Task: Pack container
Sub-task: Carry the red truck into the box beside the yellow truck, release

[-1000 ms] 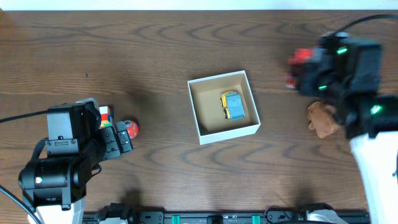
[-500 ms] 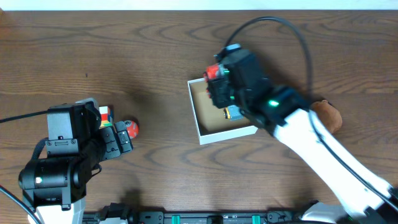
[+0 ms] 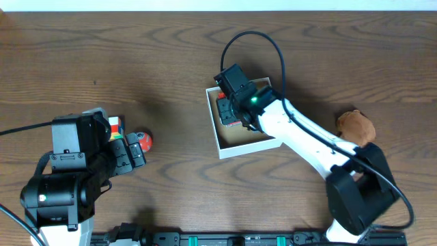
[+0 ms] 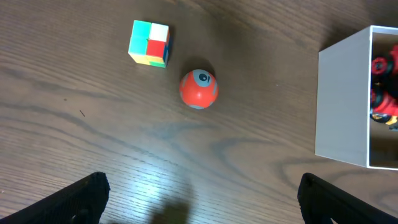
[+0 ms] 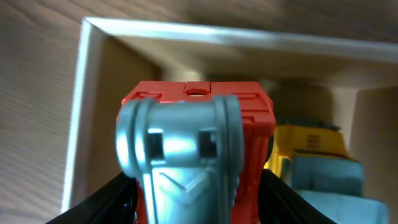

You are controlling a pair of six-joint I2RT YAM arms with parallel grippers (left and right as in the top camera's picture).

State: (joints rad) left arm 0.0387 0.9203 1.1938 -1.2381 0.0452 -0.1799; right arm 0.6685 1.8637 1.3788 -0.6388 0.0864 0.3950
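well, container (image 3: 249,148): red toy (image 5: 261,115), yellow truck (image 5: 309,142)

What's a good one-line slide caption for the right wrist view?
Right gripper holds a red and grey toy inside the white-rimmed container, beside a yellow and blue toy truck.

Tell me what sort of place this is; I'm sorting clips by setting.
Likely a robot lab bench: wood table, right gripper holding a red toy at the container, cube and ball nearby.
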